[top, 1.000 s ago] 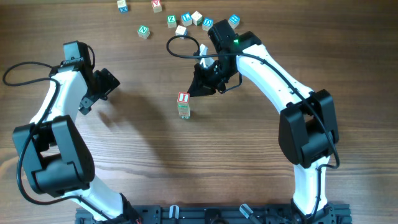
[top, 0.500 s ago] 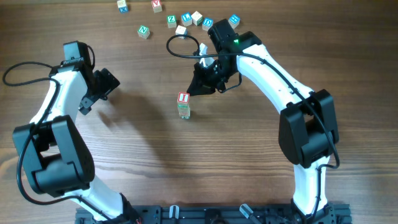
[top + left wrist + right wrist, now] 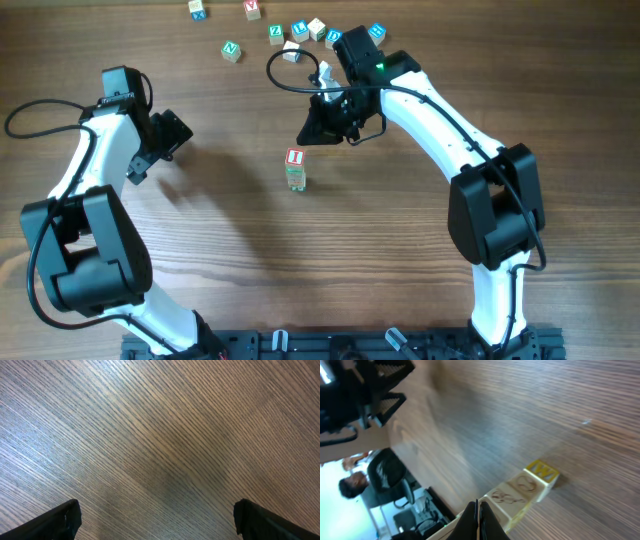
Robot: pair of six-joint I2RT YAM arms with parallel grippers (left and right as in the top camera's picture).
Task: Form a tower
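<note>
Right end effector (image 3: 478,516) has its two fingers pressed together with nothing between them. The tower (image 3: 522,485) stands just beside and beneath its tips. From overhead the tower (image 3: 295,168) sits a little nearer the robot's base than the tips (image 3: 311,134), a red letter on its top face. The left end effector (image 3: 168,135) is spread wide over bare surface (image 3: 160,435), well apart from the tower.

An empty, closed grip this close to the column suggests the step is to get clear and fetch another block. Rise straight up first, since a sideways swing could clip the top cube and topple the narrow stack. The loose cubes (image 3: 299,30) lie beyond the right end effector, on the far side from the tower. Spread the fingers before descending, and choose a cube with free space on two opposite faces rather than one packed among neighbours. Bring it back high and lower it squarely onto the red-lettered face.

Hard to judge:
- Whether the closed tips touch the tower.
- How many cubes it has: overhead shows mostly the top, and the blurred wrist view shows three before the fingers cut off the near end.
- One loose cube sits close against the looping cable (image 3: 277,72).
</note>
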